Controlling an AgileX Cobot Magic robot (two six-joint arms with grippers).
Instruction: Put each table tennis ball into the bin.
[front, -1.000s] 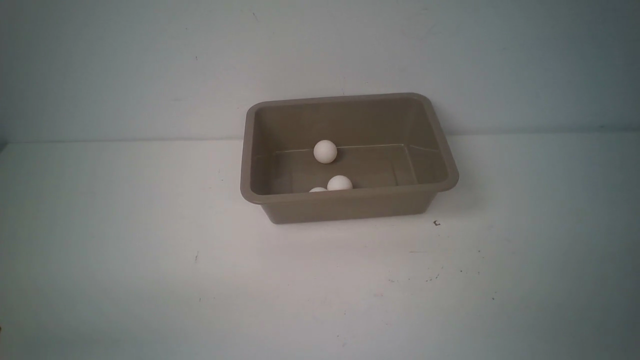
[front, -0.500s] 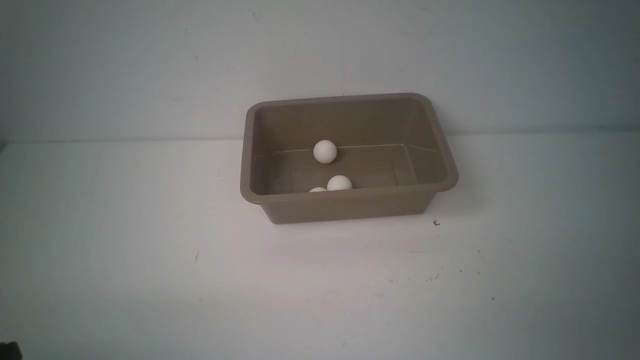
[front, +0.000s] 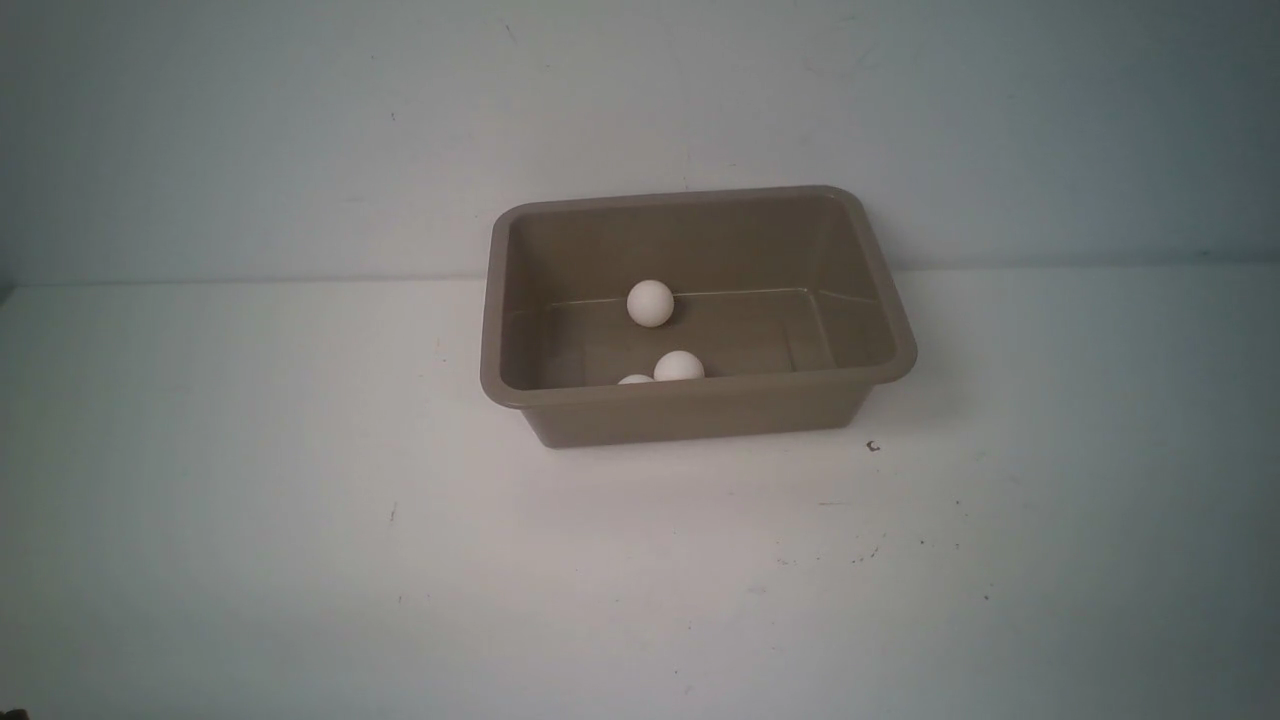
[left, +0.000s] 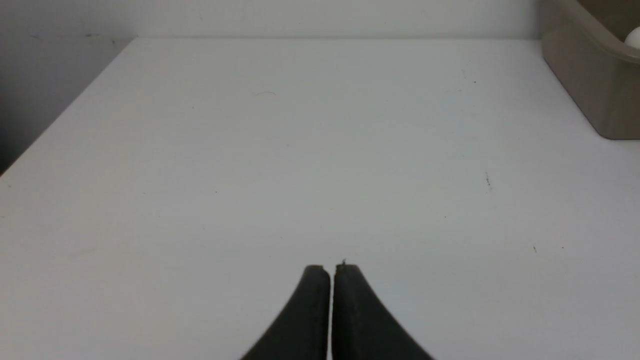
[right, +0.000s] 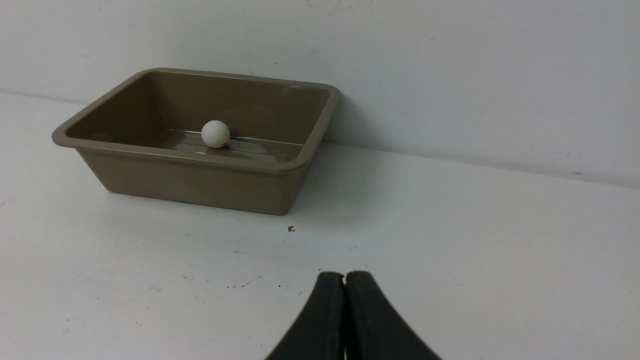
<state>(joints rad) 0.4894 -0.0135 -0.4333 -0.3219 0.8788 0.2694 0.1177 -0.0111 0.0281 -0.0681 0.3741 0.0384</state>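
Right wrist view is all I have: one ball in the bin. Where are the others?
Observer: The front view shows three table tennis balls in the bin: one at the far wall, one near the front wall, and a third beside it, mostly hidden by the front rim.
Operator: Any left on the table?
Observer: None in any view; the table shows only small dark specks.
Operator: Left gripper carrying anything?
Observer: No. In the left wrist view the left gripper is shut with nothing between the fingertips, over bare table, with the bin's corner at the frame edge.
Operator: Arms in the front view?
Observer: Neither arm shows there.
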